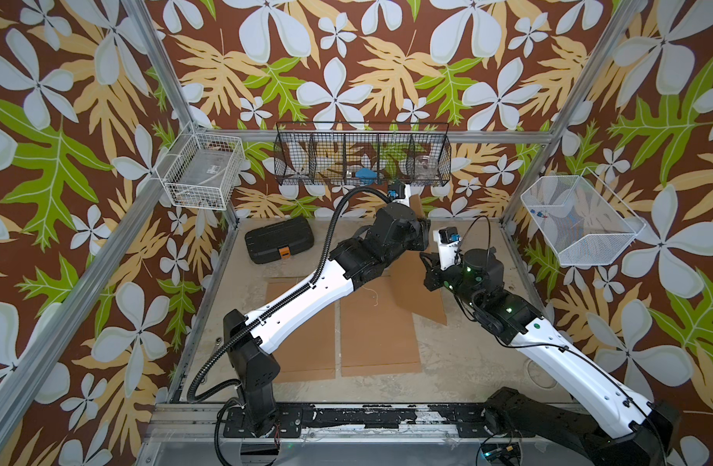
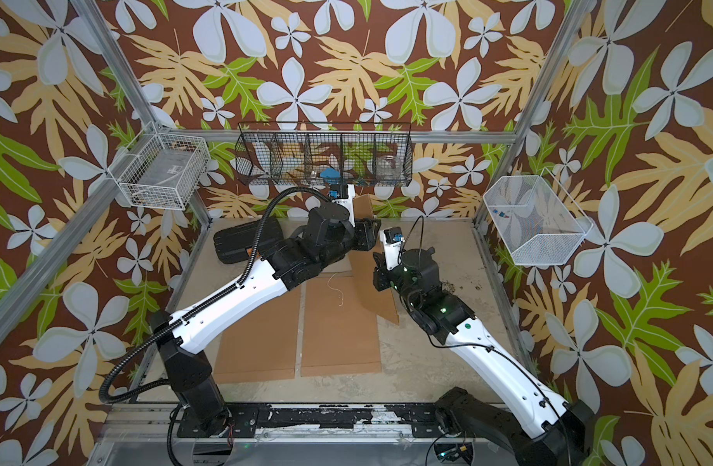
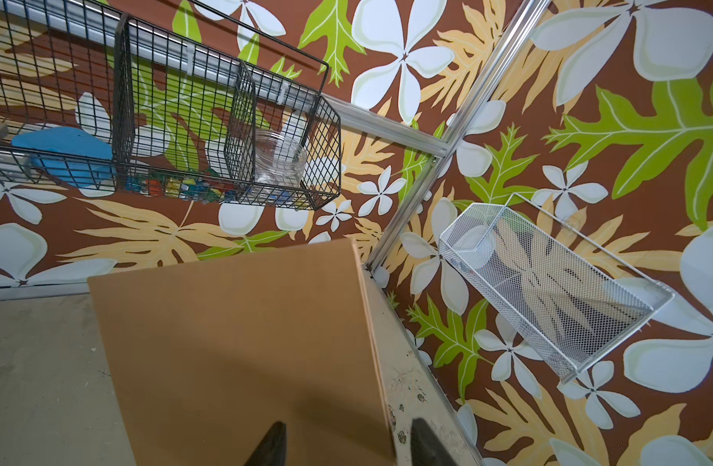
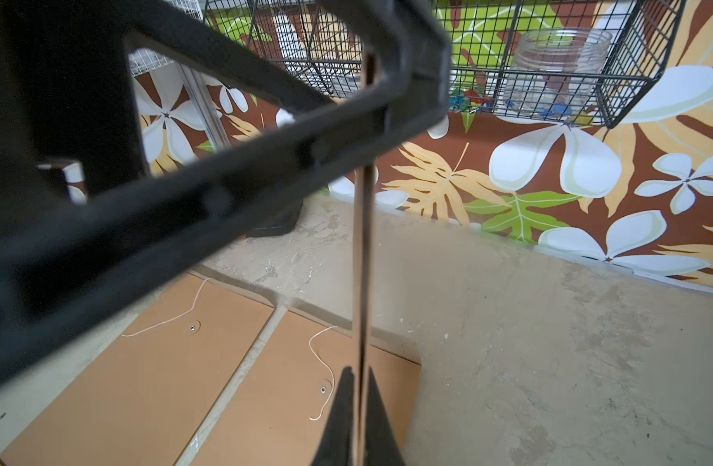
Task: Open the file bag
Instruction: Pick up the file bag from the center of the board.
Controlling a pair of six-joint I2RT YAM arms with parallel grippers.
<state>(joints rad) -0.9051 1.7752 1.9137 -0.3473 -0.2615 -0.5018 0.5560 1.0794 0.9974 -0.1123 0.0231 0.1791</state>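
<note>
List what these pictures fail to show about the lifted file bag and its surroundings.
- Left tool: left wrist view shows only its tips, cut by the frame edge; contact with the lifted file bag unclear.
- Whether that bag is open: right wrist view shows it edge-on in the right tool; in a top view the left arm covers part.
- White mesh basket contents: too small in both top views.

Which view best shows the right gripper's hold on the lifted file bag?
Right wrist: the right gripper pinches the file bag edge-on, close up. In both top views the right arm hides the pinch; the left wrist view shows only the bag's broad face.
</note>
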